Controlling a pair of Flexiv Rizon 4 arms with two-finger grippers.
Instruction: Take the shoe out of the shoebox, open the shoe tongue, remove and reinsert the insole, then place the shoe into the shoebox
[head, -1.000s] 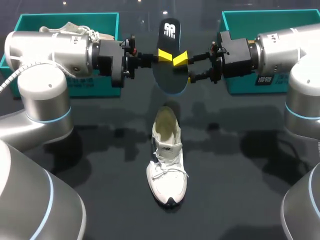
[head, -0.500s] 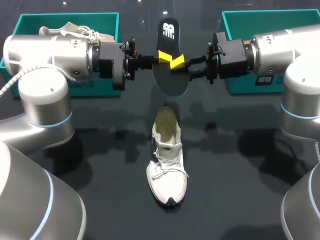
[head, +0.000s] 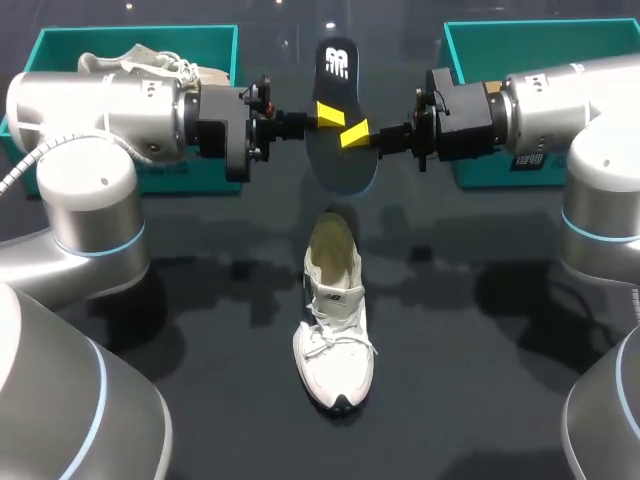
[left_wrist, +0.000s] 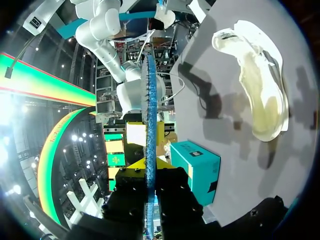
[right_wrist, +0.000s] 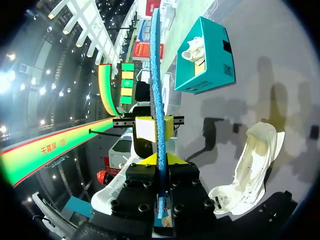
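Insole (head: 340, 165): pinched edge-on between the closed yellow fingers (head: 328, 113) of left gripper (left_wrist: 148, 167) and right gripper (right_wrist: 159, 162), one from each side. Held upright in the air beyond the white sneaker's (head: 335, 320) open collar, likely to line up for reinsertion. Sneaker resting outside the shoeboxes (head: 470, 40).

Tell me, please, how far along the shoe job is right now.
Done: the shoe stands on the table with its insole out. In hand: the left tool and right tool both grip the insole, holding it off the table. Left: reinserting the insole and boxing the shoe.
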